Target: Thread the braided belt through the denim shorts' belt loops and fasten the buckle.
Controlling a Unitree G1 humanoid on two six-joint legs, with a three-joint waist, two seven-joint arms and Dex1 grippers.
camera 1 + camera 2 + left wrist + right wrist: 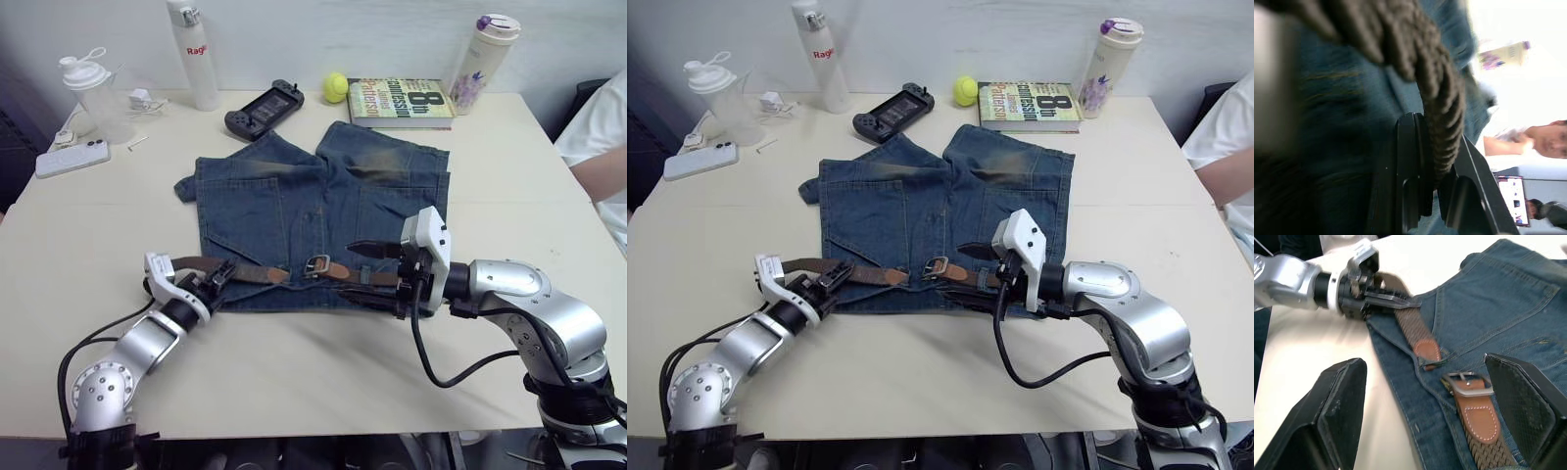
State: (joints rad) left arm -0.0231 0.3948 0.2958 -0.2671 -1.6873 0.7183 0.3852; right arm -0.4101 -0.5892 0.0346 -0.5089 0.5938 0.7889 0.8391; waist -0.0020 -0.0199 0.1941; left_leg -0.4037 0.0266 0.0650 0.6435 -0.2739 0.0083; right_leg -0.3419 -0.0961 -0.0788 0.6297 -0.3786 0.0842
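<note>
The denim shorts (294, 196) lie flat on the table, waistband toward me. The braided belt (250, 273) runs along that waistband. Its tan tip (1426, 350) ends just short of the buckle (1468, 384) near the middle, against a small belt loop (1431, 365). My left gripper (220, 276) is at the waistband's left end, shut on the belt, and the woven strap (1444, 98) sits between its fingers (1410, 161). My right gripper (361, 269) hovers open just right of the buckle, one finger on each side of the belt line, holding nothing.
At the back of the table are a book (400, 102), a tennis ball (336, 87), two bottles (193, 54) (482, 63) and a game controller (263, 108). A shaker (96, 96) and a phone (72, 158) sit back left. A person's arm (600, 166) is at the right edge.
</note>
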